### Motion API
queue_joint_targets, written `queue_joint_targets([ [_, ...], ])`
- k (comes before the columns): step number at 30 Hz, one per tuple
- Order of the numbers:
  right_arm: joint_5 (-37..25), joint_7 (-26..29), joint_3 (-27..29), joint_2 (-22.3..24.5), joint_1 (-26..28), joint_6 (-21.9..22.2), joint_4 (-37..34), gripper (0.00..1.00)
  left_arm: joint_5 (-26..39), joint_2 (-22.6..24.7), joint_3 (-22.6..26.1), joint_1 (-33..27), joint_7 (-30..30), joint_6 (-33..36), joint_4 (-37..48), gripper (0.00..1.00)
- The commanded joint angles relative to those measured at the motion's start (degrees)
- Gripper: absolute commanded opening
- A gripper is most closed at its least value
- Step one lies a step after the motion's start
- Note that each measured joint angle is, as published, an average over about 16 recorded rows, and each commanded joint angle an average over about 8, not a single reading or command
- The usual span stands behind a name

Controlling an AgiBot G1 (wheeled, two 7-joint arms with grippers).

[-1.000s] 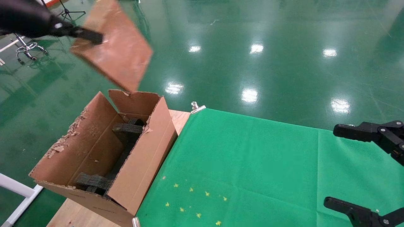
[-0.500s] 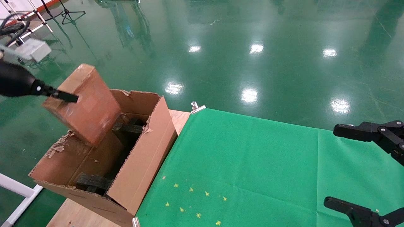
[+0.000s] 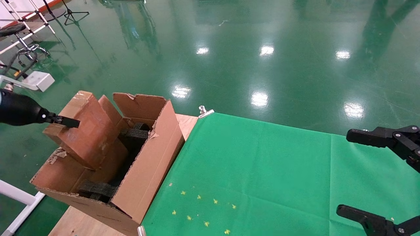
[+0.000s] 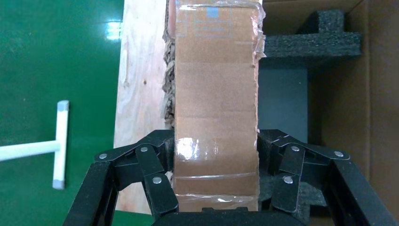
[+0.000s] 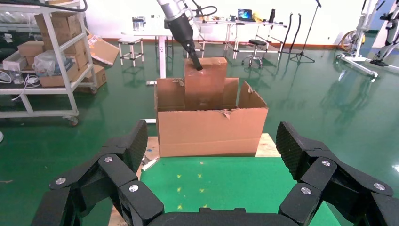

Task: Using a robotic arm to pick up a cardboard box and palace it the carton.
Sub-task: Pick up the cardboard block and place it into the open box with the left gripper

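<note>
My left gripper (image 3: 69, 125) is shut on the small taped cardboard box (image 3: 87, 131) and holds it tilted. The box's lower end dips into the open carton (image 3: 147, 164), along the carton's torn left wall. In the left wrist view the fingers (image 4: 157, 162) clamp both sides of the box (image 4: 216, 70), with black foam (image 4: 310, 40) and the carton's inside wall (image 4: 376, 94) beside it. The right wrist view shows the carton (image 5: 211, 132), the box (image 5: 204, 82) sticking out of it and the left arm (image 5: 181, 26) above. My right gripper (image 3: 344, 173) is open and empty over the green cloth at the right.
The carton stands on the wooden table's left end (image 3: 187, 123), beside a green cloth (image 3: 256, 170) held by metal clips (image 3: 205, 111). Small yellow marks (image 3: 200, 209) lie on the cloth. A white frame bar (image 3: 16, 195) is left of the table. Shelves (image 5: 42, 52) stand far behind.
My left gripper has brought the box down from high above the carton into its mouth by the left wall. My right gripper has not moved.
</note>
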Motion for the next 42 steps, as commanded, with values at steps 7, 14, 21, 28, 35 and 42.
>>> queue_joint_targets([
  [7, 0.00, 0.00, -0.01, 0.00, 0.00, 0.00, 0.00, 1.00, -0.83, 2.95, -0.20, 2.94, 2.45, -3.93, 7.50, 0.00],
  [14, 0.01, -0.01, -0.01, 0.00, 0.00, 0.00, 0.00, 1.00, -1.00, 5.71, -0.20, 5.26, 3.47, -7.05, 12.65, 0.00],
  [21, 0.01, -0.01, -0.02, 0.01, 0.00, 0.01, 0.00, 1.00, -1.37, 7.53, -0.39, 7.58, 3.82, -9.37, 16.35, 0.00],
  [28, 0.02, -0.01, -0.02, 0.01, 0.01, 0.01, 0.00, 1.00, -1.82, 8.85, -0.67, 10.04, 3.58, -11.57, 18.67, 0.00],
  [35, 0.02, -0.01, -0.03, 0.01, 0.01, 0.01, 0.00, 1.00, -2.33, 10.12, -1.01, 12.86, 2.90, -14.52, 19.89, 0.00],
  [42, 0.02, -0.02, -0.03, 0.01, 0.01, 0.01, 0.00, 1.00, -2.92, 11.33, -1.42, 16.02, 2.03, -20.12, 20.30, 0.00],
])
